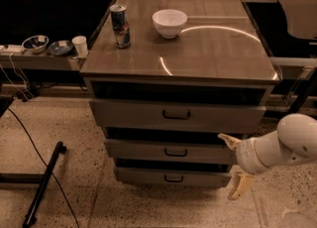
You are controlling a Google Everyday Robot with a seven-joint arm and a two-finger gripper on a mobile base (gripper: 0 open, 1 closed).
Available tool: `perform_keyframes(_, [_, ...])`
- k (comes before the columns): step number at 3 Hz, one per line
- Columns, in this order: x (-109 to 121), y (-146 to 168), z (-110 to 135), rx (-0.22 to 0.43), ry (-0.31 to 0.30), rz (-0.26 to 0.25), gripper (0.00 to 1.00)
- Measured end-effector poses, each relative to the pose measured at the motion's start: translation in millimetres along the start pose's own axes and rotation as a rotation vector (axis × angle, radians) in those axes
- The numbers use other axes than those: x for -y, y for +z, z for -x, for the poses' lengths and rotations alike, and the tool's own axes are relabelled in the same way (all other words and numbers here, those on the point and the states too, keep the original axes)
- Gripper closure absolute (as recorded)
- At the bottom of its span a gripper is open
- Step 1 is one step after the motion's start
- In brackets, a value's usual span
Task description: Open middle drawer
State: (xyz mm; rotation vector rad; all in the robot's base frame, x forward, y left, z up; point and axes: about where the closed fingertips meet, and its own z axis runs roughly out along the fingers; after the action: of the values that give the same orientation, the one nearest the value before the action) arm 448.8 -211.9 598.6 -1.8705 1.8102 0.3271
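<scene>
The middle drawer (148,149) is the grey-beige front between a taller top drawer (138,114) and a narrower bottom drawer (143,175). It has a small black loop handle (176,152) at its centre and looks shut or nearly so. My gripper (234,165) is on a white arm coming in from the right. It hangs in front of the cabinet's lower right corner, at the right end of the middle drawer, well right of the handle. Its cream fingers (240,186) are spread apart and hold nothing.
On the cabinet top (218,53) stand a drink can (120,26) and a white bowl (169,22). A low shelf at the left holds a cup (79,45) and small bowls (34,42). A black pole (44,182) and cables lie on the floor at the left. A chair (299,16) is at the right.
</scene>
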Motion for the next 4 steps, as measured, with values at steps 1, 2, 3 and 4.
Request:
perform_keyframes(1, [-8,8,-9,0.024,-0.059,0.003,0.0])
perform_keyframes(2, [8,28,-20,0.031,-0.005,-0.008,0.0])
perform_keyframes(3, [17,88,-43,0.025,0.028,-0.004,0.0])
perform_keyframes(4, [26,129,-58,0.022,0.04,-0.022,0.0])
